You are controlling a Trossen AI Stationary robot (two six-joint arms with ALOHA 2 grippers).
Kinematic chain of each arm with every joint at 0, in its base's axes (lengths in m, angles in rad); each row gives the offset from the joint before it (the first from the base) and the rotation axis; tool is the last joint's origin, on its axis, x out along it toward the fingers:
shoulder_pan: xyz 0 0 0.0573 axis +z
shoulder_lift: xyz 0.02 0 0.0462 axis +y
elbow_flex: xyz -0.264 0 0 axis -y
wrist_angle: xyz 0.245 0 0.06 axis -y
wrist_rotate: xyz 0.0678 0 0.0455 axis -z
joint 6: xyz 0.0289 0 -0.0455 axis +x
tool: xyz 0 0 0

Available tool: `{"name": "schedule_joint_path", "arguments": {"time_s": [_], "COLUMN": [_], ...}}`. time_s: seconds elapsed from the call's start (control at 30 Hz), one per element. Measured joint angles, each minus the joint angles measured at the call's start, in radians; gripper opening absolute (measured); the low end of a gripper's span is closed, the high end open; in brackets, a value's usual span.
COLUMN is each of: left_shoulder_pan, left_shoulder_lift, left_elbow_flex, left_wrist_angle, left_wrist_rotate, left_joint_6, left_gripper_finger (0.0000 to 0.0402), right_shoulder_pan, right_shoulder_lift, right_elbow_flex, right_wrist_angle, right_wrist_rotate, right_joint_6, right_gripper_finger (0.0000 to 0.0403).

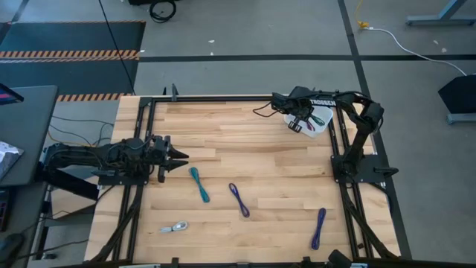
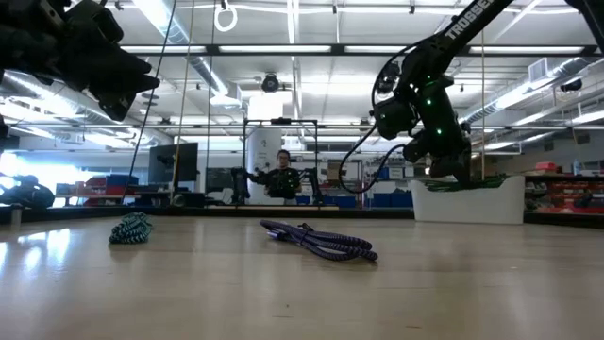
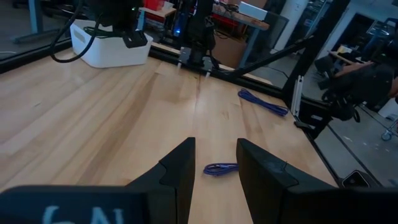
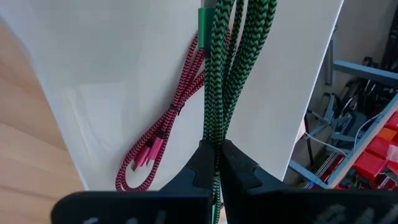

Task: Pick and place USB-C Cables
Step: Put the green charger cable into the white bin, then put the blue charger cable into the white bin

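My right gripper (image 1: 300, 123) is over the white tray (image 1: 321, 128) at the table's far right, shut on the green cable (image 4: 217, 74). A pink cable (image 4: 163, 134) lies on the tray's floor. On the table lie a teal cable (image 1: 199, 184), a purple cable (image 1: 239, 199), a second purple cable (image 1: 318, 228) and a silver-white cable (image 1: 175, 227). My left gripper (image 1: 181, 156) is open and empty at the table's left, above the wood near the teal cable. My right gripper pinches several strands of the green cable bundle (image 4: 215, 134) between its two fingertips, coming from above over the tray. The bundle's length runs on past the fingers over the tray's inside, its green plug (image 4: 202, 25) at the far end. Whether it touches the tray, I cannot tell.
Black frame rails (image 1: 141, 149) run along the table's left and right sides. The middle of the wooden top between the arms is bare wood. In the low view a person (image 2: 281, 175) stands far behind the table.
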Motion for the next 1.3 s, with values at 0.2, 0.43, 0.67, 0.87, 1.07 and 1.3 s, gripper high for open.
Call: {"name": "schedule_joint_path", "arguments": {"time_s": [0.2, 0.43, 0.67, 0.87, 1.07, 1.3], "left_shoulder_pan": [0.000, 0.000, 0.000, 0.000, 0.000, 0.000], "left_shoulder_lift": [0.000, 0.000, 0.000, 0.000, 0.000, 0.000], "left_elbow_flex": [0.000, 0.000, 0.000, 0.000, 0.000, 0.000], "left_wrist_angle": [0.000, 0.000, 0.000, 0.001, 0.029, 0.056], "left_wrist_rotate": [0.000, 0.000, 0.000, -0.005, -0.020, -0.020], "left_joint_6": [0.002, 0.002, 0.001, 0.001, 0.004, 0.067], "left_gripper_finger": [0.0126, 0.0126, 0.0126, 0.0126, 0.0126, 0.0126], "right_shoulder_pan": [0.002, 0.008, 0.027, 0.102, 0.218, 0.411], "right_shoulder_lift": [0.000, 0.000, 0.000, 0.000, 0.000, -0.001], "right_elbow_flex": [0.000, 0.000, 0.003, 0.068, 0.191, 0.284], "right_wrist_angle": [0.025, 0.039, -0.018, -0.137, -0.203, -0.112], "right_wrist_rotate": [-0.004, -0.008, -0.008, -0.020, -0.132, -0.431], "right_joint_6": [0.008, 0.006, 0.008, 0.065, 0.154, 0.284], "right_gripper_finger": [0.0031, 0.0086, 0.0128, 0.0137, 0.0135, 0.0135]}}
